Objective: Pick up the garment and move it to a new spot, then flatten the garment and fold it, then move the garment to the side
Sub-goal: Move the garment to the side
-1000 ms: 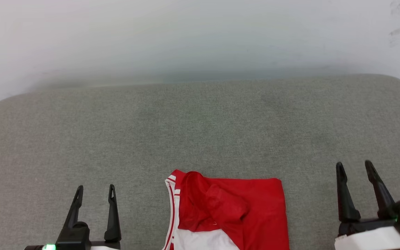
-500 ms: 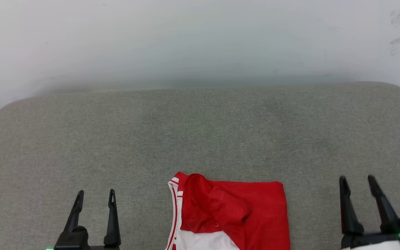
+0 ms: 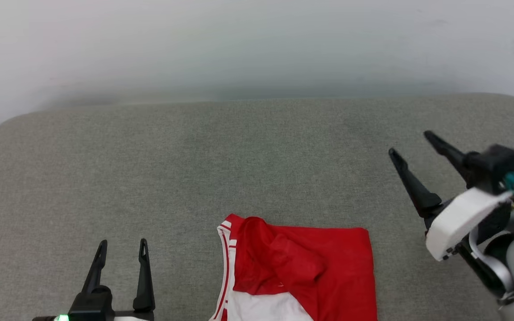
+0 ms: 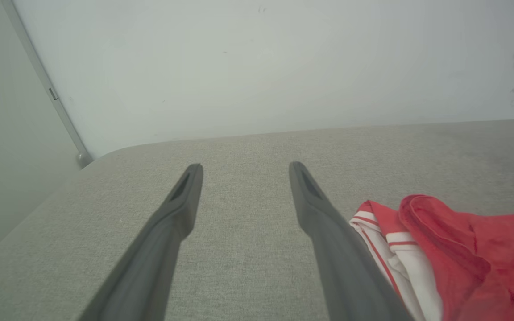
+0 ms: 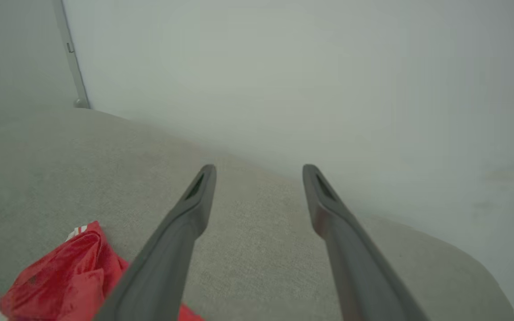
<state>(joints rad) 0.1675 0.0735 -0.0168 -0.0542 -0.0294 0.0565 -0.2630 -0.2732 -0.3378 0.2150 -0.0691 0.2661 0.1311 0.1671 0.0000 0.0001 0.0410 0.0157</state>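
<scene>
Head view: garment lies on the grey cushion, between the two claws. Its near part is cut off by the frame bottom, so I can't tell the long axis. The far hem runs straight across, left to right. Striped trim and a bunched red fold sit on the side facing the left gripper.

Left gripper: fingers spread, nothing between them, well above the cushion. Garment is to its right. In the left wrist view the trim edge shows just beside the right finger.

Right gripper: fingers also spread, nothing held, tips angled away and to the left. Garment is to its left and back toward the robot, well apart. The right wrist view catches it at lower left, partly behind the left finger.

Judgement: the left arm is nearer and the trim corner is the obvious grab. The right arm needs to come back and down to reach the plain red corner.

Obstructions: grey fabric lies between claws and cloth. The white wall sits beyond the cushion's far edge.
</scene>
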